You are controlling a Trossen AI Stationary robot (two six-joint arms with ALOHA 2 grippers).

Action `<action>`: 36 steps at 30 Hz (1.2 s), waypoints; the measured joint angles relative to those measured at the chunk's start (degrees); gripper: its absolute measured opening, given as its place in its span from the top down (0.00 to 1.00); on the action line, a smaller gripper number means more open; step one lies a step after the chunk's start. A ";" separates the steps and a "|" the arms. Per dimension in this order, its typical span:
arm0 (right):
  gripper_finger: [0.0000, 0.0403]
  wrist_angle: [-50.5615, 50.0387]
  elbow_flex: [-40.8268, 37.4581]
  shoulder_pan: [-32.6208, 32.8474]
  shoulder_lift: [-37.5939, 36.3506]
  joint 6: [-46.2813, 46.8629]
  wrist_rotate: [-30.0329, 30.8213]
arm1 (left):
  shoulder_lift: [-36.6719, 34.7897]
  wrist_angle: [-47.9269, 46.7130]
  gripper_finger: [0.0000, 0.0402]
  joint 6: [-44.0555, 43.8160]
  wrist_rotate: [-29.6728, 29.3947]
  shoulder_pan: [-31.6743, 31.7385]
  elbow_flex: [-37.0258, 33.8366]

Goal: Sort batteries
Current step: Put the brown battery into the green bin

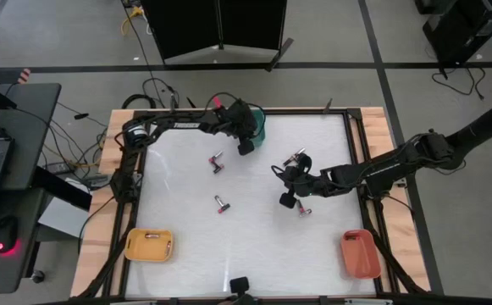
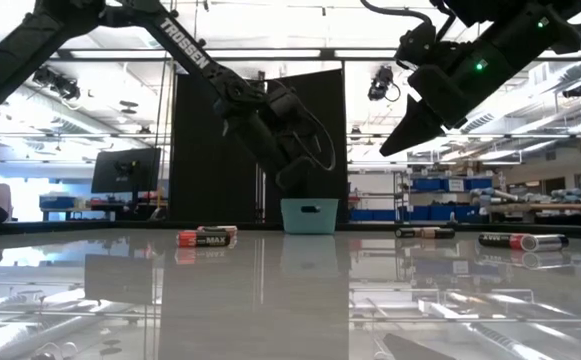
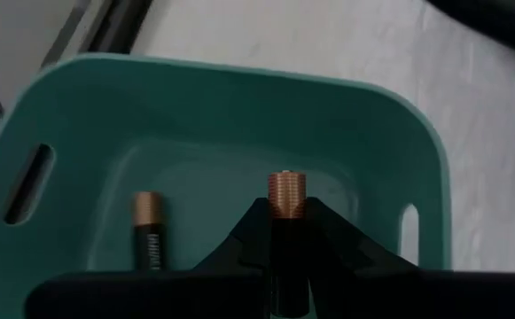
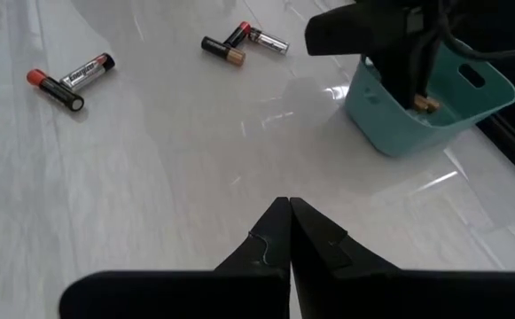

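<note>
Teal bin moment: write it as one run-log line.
left gripper shut on battery above teal bin | right gripper shut, empty, above table

White table [image 1: 186, 229] with loose batteries [image 1: 217, 160] around the middle, teal bin [image 1: 259, 127] at 12 o'clock, yellow tray [image 1: 149, 246] at 8, orange tray [image 1: 360, 253] at 4.

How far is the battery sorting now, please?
Partly done. One battery already lies in the teal bin, and the yellow tray holds some too. In hand: the left tool holds a copper-topped battery over that bin. Left: loose batteries on the table; the right tool is shut, empty.
</note>
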 joint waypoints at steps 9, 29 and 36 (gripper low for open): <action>0.98 -0.02 0.00 0.00 0.00 0.02 -0.02 | -0.33 -3.39 0.89 1.29 -1.11 -0.02 0.00; 0.98 0.00 0.00 0.00 0.00 -0.98 -0.02 | -1.08 -4.58 0.89 10.26 4.57 4.72 -0.02; 0.98 0.04 0.00 -0.50 0.00 -1.06 -0.02 | -0.32 -4.61 0.89 10.53 5.75 4.66 -0.06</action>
